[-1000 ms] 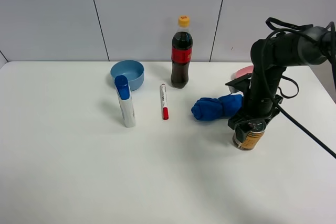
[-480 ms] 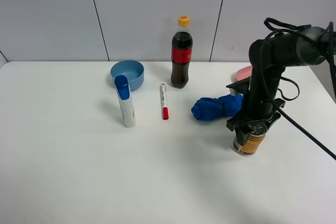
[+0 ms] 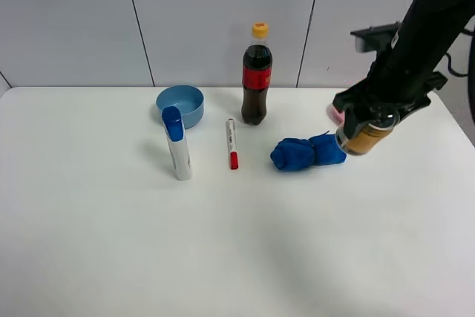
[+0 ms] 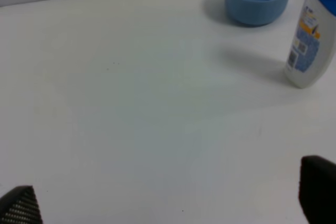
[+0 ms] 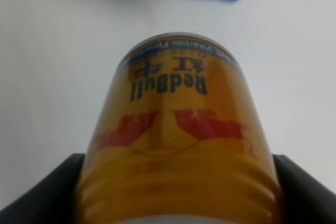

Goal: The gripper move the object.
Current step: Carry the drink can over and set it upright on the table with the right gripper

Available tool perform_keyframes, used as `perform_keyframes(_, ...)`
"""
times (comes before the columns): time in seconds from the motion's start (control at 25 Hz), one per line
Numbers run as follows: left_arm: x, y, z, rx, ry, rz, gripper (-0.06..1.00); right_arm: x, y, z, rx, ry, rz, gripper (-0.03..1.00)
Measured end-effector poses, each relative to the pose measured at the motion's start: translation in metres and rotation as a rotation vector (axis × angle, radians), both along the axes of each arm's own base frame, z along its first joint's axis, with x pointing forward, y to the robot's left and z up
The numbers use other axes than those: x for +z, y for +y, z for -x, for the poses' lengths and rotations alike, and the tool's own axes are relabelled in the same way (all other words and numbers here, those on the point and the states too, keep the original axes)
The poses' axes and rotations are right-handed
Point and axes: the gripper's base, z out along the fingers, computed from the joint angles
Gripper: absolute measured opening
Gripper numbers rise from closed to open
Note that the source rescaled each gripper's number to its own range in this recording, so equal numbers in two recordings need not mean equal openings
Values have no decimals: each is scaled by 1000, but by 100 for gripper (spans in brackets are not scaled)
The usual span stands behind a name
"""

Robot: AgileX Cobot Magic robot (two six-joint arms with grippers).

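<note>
Fingertips of the left gripper sit wide apart over the white table, grasping nothing. Farther back, a blue-capped white bottle stands and a red-tipped marker lies. Just beside the blue cloth, the right gripper clamps the gold can, tilted and off the table. Behind are a blue bowl and a cola bottle.

Robot test lab: plain white table, bare grey panelled wall, black cabled robot arm above it
</note>
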Motion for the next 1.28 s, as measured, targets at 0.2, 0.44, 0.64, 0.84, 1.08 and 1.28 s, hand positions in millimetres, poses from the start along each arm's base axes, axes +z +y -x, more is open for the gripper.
perform_keyframes(0.2,0,0,0,0,0,0,100,22,2,-12,-23,-71,-12,0)
perform_keyframes(0.44,0,0,0,0,0,0,100,14,9,-44,-38,-79,9,0)
perform_keyframes(0.64,0,0,0,0,0,0,100,-9,20,-80,-87,-57,5,0)
perform_keyframes(0.84,0,0,0,0,0,0,100,-34,31,-113,-126,-47,-2,0)
perform_keyframes(1.08,0,0,0,0,0,0,100,-56,39,-137,-189,-35,-26,0)
perform_keyframes(1.28,0,0,0,0,0,0,100,-73,31,-143,-290,13,-60,0)
